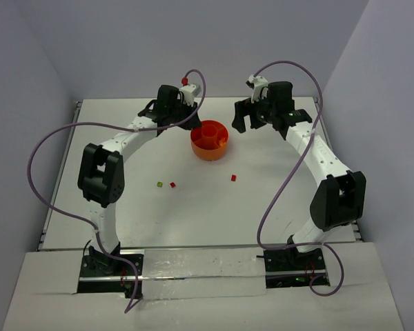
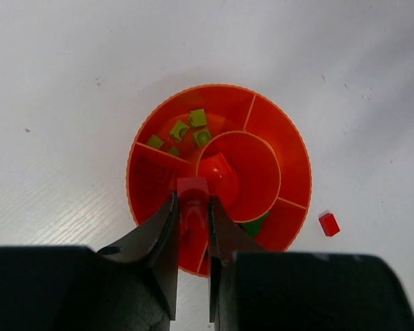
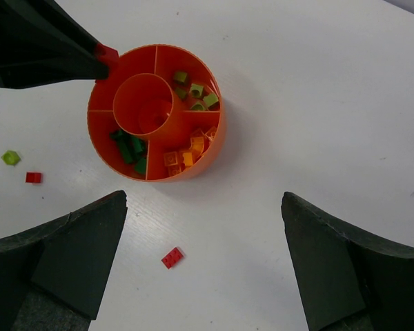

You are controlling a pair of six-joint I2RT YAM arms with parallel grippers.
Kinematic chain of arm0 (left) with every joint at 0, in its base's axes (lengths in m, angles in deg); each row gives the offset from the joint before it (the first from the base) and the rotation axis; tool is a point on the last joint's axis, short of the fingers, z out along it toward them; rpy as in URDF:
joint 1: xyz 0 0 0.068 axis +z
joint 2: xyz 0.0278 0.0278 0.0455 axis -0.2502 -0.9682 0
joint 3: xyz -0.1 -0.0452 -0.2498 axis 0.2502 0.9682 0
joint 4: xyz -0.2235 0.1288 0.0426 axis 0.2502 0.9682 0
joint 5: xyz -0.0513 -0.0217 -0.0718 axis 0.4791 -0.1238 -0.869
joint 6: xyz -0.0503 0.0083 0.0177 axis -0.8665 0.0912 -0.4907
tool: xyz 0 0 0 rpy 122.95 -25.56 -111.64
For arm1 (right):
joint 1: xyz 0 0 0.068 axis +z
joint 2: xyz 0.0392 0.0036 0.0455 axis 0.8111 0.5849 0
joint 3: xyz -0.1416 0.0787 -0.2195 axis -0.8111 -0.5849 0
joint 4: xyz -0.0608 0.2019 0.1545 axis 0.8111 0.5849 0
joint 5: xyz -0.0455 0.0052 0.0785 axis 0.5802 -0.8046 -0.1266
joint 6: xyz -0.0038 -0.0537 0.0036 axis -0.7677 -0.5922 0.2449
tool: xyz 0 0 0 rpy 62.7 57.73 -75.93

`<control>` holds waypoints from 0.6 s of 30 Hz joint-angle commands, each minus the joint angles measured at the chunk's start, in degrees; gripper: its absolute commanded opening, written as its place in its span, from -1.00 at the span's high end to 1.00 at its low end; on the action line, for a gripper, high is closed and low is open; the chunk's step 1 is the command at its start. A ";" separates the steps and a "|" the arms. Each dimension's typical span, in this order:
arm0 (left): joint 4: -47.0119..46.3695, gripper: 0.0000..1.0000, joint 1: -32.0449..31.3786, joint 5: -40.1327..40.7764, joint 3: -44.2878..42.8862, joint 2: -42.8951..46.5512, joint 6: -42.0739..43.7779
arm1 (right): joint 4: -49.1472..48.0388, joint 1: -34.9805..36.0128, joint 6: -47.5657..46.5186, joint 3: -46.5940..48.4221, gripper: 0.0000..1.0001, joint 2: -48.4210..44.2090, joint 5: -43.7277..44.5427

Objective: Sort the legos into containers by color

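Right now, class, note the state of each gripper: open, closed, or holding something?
Left gripper: closed on a red lego, above the orange bowl.
Right gripper: open, holding nothing.

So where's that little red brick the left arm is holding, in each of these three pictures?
Top external: not discernible, under the left end effector at the orange bowl's upper-left rim.
Left wrist: bottom centre, red brick pinched over the bowl.
Right wrist: top left, red brick at the dark end effector's tip.
Shared landmark: the bowl.
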State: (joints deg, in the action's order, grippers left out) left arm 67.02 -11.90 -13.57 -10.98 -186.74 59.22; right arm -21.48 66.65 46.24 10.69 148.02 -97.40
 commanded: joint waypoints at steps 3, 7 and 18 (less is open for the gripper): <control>-0.51 0.49 0.38 0.82 -3.09 -0.64 -0.35 | -0.34 -0.41 -0.60 0.43 -1.00 -3.08 -0.63; 0.90 0.40 1.22 0.55 -5.04 -1.00 -0.44 | -0.08 -0.28 -0.46 1.05 -1.00 -2.91 -1.16; 5.96 0.04 2.30 -0.83 -10.75 -0.65 -0.16 | 0.18 2.29 -0.33 3.74 -1.00 -1.98 -0.90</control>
State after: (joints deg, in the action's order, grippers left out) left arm 70.94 -9.62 -13.28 -17.74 -187.71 59.15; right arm -20.86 67.15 46.09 10.85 147.98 -97.96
